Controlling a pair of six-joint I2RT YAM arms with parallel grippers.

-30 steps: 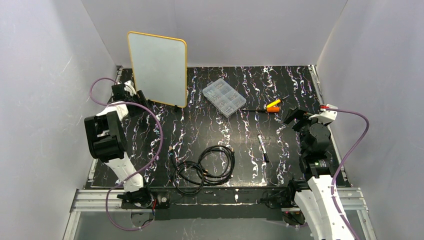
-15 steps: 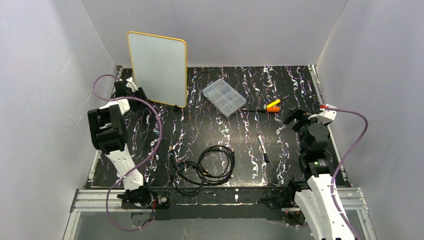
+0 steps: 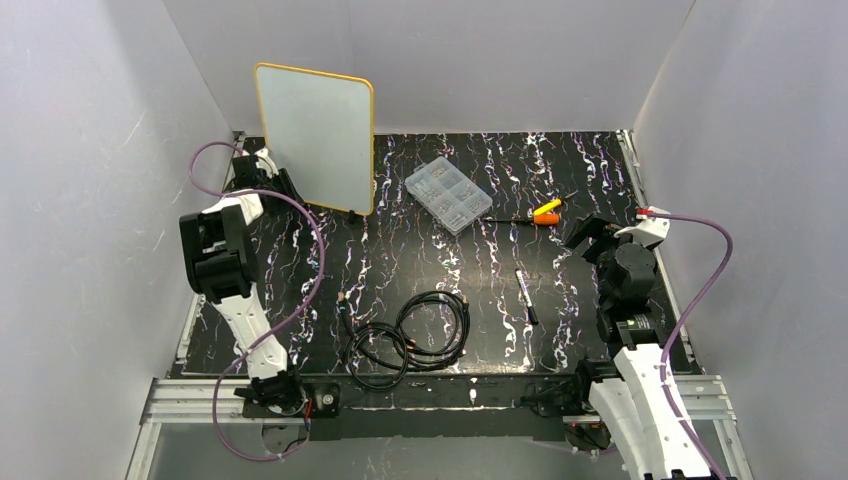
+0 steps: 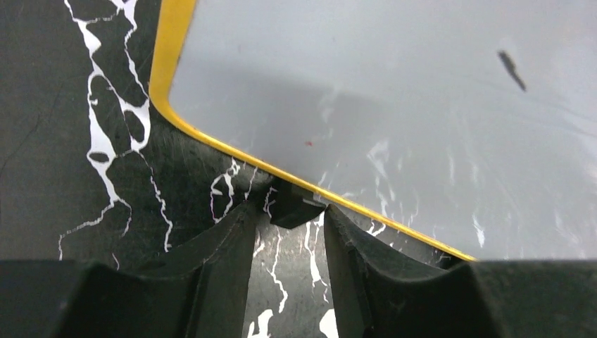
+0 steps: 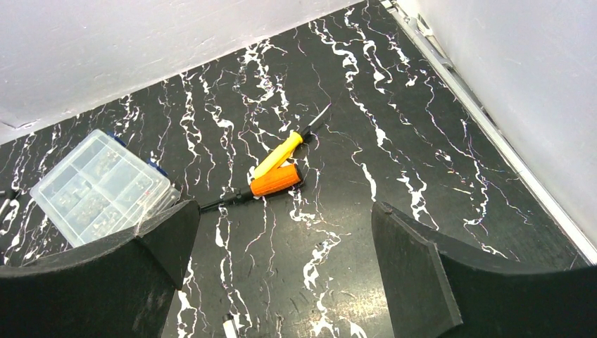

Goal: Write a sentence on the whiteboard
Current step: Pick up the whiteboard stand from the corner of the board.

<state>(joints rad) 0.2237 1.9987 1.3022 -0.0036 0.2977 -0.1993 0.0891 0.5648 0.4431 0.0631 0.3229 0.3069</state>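
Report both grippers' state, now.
Left gripper: partly open, tips either side of the black foot of the whiteboard, not clearly gripping it.
Right gripper: wide open, empty.

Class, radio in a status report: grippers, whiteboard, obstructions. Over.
Left gripper part open at whiteboard foot. Right gripper open, empty. Whiteboard upright, nearly blank. Marker unheld; nothing blocking.

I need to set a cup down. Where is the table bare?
Bare: the middle strip between the compartment box and the cables; also the far right corner behind the screwdrivers. Crowded: the near centre, with coiled cables, and around the marker.
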